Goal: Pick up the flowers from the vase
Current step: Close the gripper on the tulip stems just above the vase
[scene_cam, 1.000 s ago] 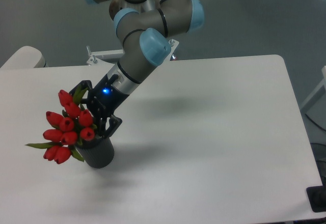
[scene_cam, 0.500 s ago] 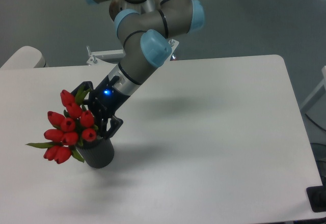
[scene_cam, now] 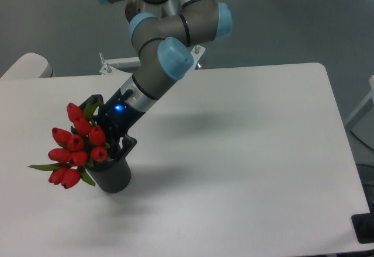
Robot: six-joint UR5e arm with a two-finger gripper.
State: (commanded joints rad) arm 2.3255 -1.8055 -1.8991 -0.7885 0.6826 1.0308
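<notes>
Leaning from the vase [scene_cam: 112, 176], the flowers [scene_cam: 76, 146] hide the jaws (grip state unclear).

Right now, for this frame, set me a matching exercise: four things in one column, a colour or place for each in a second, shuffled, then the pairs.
Things:
1. flowers
2. vase
3. gripper
4. table

Descriptions:
A. dark grey, standing on the table's left part
B. white, carrying the vase
C. red buds leaning out to the left of the vase mouth
D. black, with a blue light, at the flower stems just above the vase

Pairs: 1-C, 2-A, 3-D, 4-B
</notes>
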